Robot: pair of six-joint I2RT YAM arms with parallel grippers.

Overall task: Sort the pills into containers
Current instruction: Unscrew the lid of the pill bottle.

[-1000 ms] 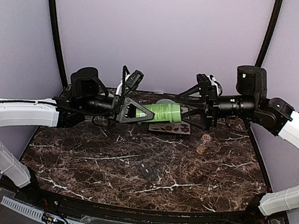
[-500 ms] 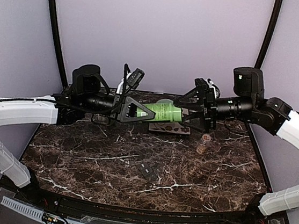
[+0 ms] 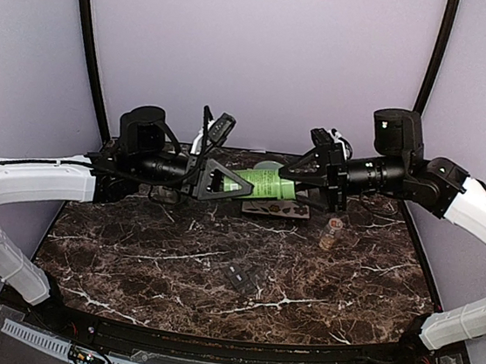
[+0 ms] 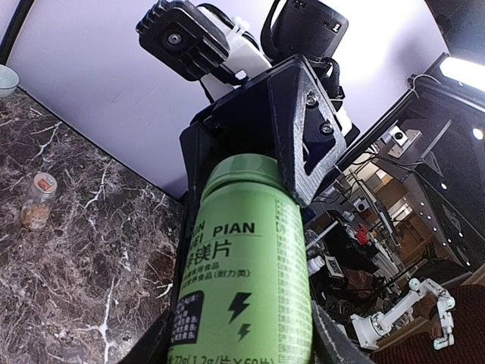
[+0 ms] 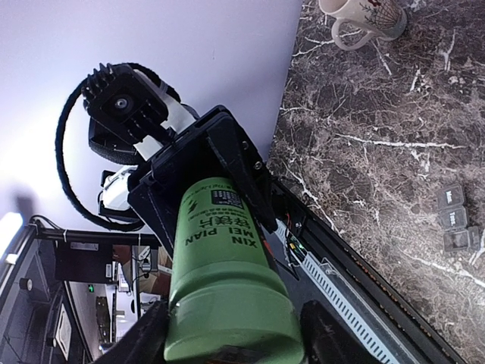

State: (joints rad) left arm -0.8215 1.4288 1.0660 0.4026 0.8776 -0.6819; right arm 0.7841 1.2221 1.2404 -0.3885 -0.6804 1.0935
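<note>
My left gripper (image 3: 247, 182) is shut on the body of a green pill bottle (image 3: 265, 183), held level above the back of the table. It fills the left wrist view (image 4: 246, 288). My right gripper (image 3: 297, 184) is closed around the bottle's cap (image 5: 231, 326), one finger on each side. The containers, a dark grey strip of three lidded compartments (image 3: 239, 276), lie on the marble mid-table, also in the right wrist view (image 5: 455, 220). Tan-brown pills show in a small glass jar (image 3: 332, 236) and as small pieces on a pale tray (image 3: 277, 209) under the bottle.
A cream mug (image 5: 364, 15) stands on the left side of the table. A pale green bowl (image 3: 267, 165) sits behind the bottle by the back wall. The glass jar also shows in the left wrist view (image 4: 36, 203). The marble top ends at a black front rail.
My right gripper has moved left onto the bottle's cap and its fingers have narrowed around it. The left gripper and bottle have hardly moved.
</note>
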